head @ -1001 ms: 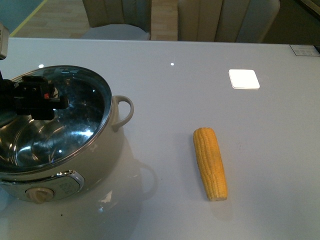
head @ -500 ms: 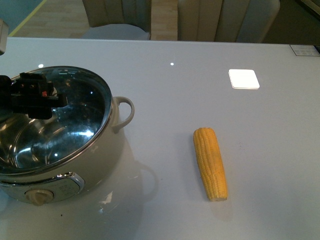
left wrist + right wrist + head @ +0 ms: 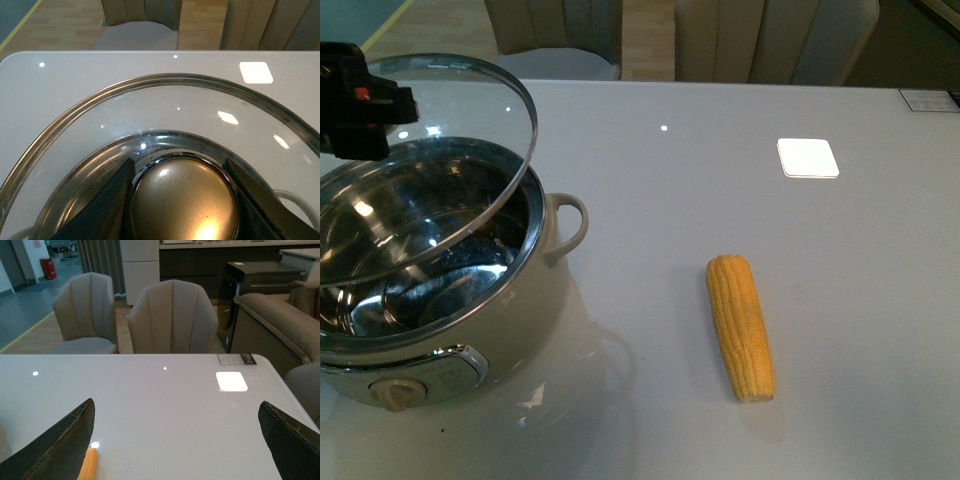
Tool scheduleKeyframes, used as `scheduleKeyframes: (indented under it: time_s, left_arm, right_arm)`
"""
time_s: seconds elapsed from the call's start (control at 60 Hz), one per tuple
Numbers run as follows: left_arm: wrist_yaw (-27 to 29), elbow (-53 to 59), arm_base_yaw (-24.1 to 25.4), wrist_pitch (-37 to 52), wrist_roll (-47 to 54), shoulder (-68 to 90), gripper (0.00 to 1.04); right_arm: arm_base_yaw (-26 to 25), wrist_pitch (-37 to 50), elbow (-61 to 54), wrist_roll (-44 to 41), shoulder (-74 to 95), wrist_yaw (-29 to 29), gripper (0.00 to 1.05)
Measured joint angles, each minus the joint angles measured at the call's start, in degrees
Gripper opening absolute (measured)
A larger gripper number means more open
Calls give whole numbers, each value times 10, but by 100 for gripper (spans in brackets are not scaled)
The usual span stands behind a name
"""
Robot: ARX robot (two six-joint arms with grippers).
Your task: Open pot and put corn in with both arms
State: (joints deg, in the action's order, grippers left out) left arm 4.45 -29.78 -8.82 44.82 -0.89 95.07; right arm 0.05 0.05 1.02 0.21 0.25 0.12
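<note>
Left pincer (image 3: 365, 105): closed on the lid knob (image 3: 182, 200); in the left wrist view its two dark fingers (image 3: 112, 200) press the rounded knob from either side.

Glass lid (image 3: 450, 150): held by that knob above the pot (image 3: 470, 310), tilted, far-right edge highest; whether its near-left edge touches the pot rim, cannot tell.

Pot: near left on the counter (image 3: 720, 200); cream body, shiny steel interior seen partly in the open and partly through the glass; loop handle (image 3: 570, 225) on its right side; beige control knob (image 3: 398, 390) on the near face.

Corn cob (image 3: 740, 325): flat on the counter, right of the pot and well apart from it; long axis near-to-far, rounded end far, cut end near; nothing touching it.

Right pincer (image 3: 175, 450): spread wide, nothing between the fingers (image 3: 60, 450); outside the front view; its wrist camera catches one end of the corn cob (image 3: 87, 465) just beside one finger, low in that frame; height above the counter, cannot tell.

Other: bright square light patch (image 3: 808, 158) on the far right of the counter; small label (image 3: 928, 100) at the far right edge; upholstered chairs (image 3: 560, 30) beyond the far edge.
</note>
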Motion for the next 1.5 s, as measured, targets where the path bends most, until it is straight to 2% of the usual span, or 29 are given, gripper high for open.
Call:
scheduleKeyframes:
  time_s: [0.25,0.534,0.584,0.817,1.051,1.501]
  left_arm:
    - [-45,0,93,-3,16,-35,45]
    - [-104,0,241,13,41,-31,45]
    - [-115,0,279,23,45,-20,45]
    - [-139,-10,375,64,52,47,45]
    - [-152,-20,425,107,58,123,45]
    - [-167,-77,449,186,61,264,45]
  right_arm:
    - [0,0,0,0,0,0,96]
    - [0,0,0,0,0,0,96]
    - [0,0,0,0,0,0,96]
    - [0,0,0,0,0,0,96]
    - [0,0,0,0,0,0,96]
    - [0,0,0,0,0,0,96]
